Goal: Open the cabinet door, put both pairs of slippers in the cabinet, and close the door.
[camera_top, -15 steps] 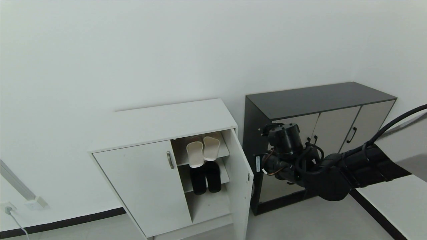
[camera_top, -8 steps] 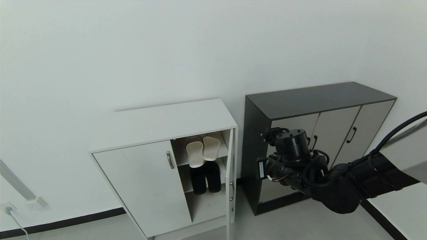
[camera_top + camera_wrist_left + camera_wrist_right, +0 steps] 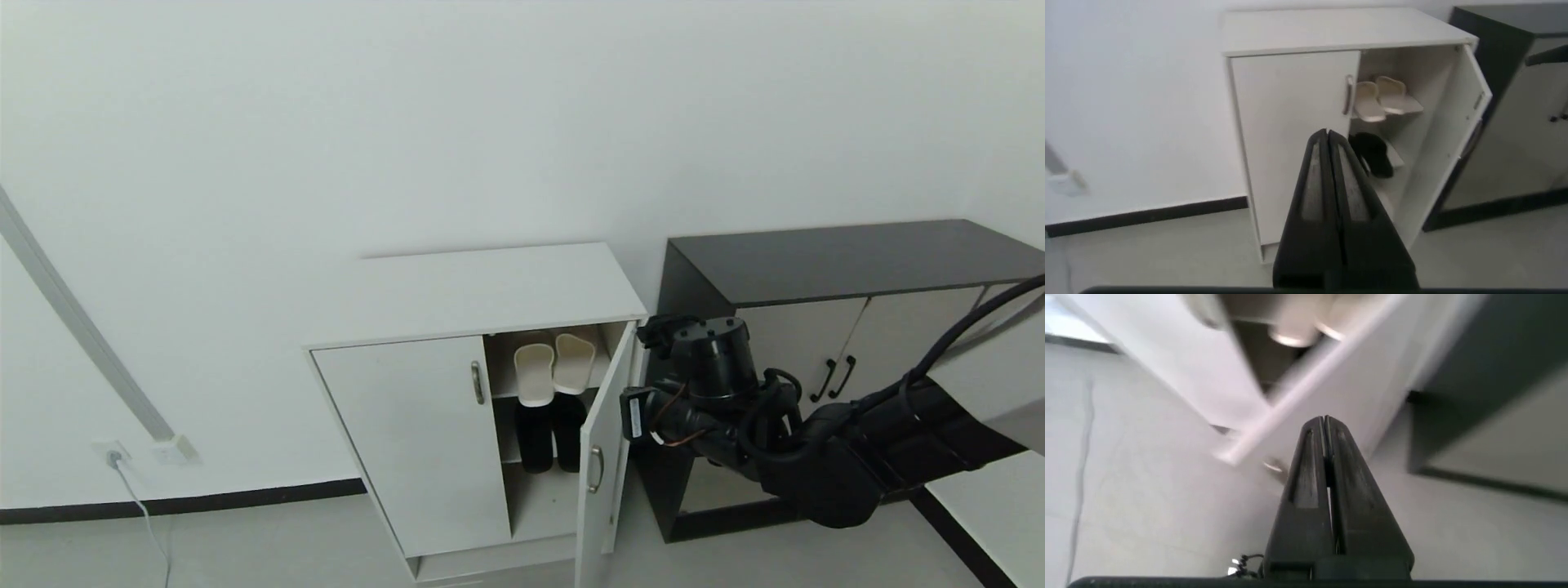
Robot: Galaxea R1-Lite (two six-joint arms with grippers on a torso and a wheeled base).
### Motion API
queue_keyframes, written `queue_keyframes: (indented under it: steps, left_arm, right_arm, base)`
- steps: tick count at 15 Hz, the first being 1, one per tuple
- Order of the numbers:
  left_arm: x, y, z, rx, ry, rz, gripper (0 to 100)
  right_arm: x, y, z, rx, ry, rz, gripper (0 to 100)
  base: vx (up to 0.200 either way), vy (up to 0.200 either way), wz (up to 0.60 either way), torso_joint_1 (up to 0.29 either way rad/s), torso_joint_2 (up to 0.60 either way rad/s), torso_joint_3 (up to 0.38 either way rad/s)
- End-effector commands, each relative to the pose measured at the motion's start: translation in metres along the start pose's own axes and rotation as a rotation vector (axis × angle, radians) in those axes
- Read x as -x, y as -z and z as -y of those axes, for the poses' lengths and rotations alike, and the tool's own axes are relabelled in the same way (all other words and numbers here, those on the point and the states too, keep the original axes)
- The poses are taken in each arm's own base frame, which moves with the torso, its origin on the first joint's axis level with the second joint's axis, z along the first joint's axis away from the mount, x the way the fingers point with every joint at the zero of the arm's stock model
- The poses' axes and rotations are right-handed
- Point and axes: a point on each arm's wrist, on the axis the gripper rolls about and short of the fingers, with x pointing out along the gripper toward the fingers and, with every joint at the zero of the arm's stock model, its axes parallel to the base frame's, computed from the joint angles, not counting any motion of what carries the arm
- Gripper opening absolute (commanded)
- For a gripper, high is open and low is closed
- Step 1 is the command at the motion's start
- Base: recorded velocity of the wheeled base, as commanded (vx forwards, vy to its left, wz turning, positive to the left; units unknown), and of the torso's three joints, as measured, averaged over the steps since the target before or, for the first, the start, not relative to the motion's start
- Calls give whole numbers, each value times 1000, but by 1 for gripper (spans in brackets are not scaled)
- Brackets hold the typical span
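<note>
The white cabinet [image 3: 490, 294] stands by the wall. Its left door [image 3: 408, 441] is shut. Its right door [image 3: 602, 433] is part way open. Inside, the light slippers [image 3: 553, 369] lie on the top shelf. The black slippers [image 3: 549, 437] sit on the shelf just under them. A dark cabinet [image 3: 849, 261] stands next to the white one. The right arm [image 3: 816, 457] is in front of it, just beside the open door. The right claw [image 3: 1327, 457] is pinched tight with nothing in it and points at the door. I cannot tell if it touches. The left claw [image 3: 1328, 180] is pinched tight too, holding nothing, well back from the white cabinet.
</note>
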Motion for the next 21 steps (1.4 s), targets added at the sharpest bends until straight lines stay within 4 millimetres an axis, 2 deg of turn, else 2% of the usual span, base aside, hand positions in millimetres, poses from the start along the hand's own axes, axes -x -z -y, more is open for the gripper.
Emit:
queue_keyframes:
  steps: [1,7,10,12,17,18,19,21]
  left_arm:
    - [0,0,0,1,2,0,0]
    - [0,0,0,1,0,0,0]
    - [0,0,0,2,0,0,0]
    - [0,0,0,2,0,0,0]
    - [0,0,0,2,-1,0,0]
    - [0,0,0,2,-1,0,0]
    - [0,0,0,1,-1,0,0]
    - [0,0,0,1,-1,0,0]
  right_arm:
    - [0,0,0,9,-3,0,0]
    - [1,1,-1,33,-5,9,0]
    - [1,3,-3,36,-10,4,0]
    - [1,1,-2,32,-10,19,0]
    - [24,0,10,102,39,53,0]
    - [27,3,16,120,53,37,0]
    - [30,15,27,150,79,-7,0]
    - [31,32,35,165,99,-71,0]
  base:
    - [0,0,0,0,0,0]
    - [0,0,0,0,0,0]
    - [0,0,600,-1,2,-1]
    - [0,0,0,0,0,0]
    - [0,0,0,0,0,0]
    - [0,0,0,0,0,0]
    - [0,0,0,0,0,0]
    - [0,0,0,0,0,0]
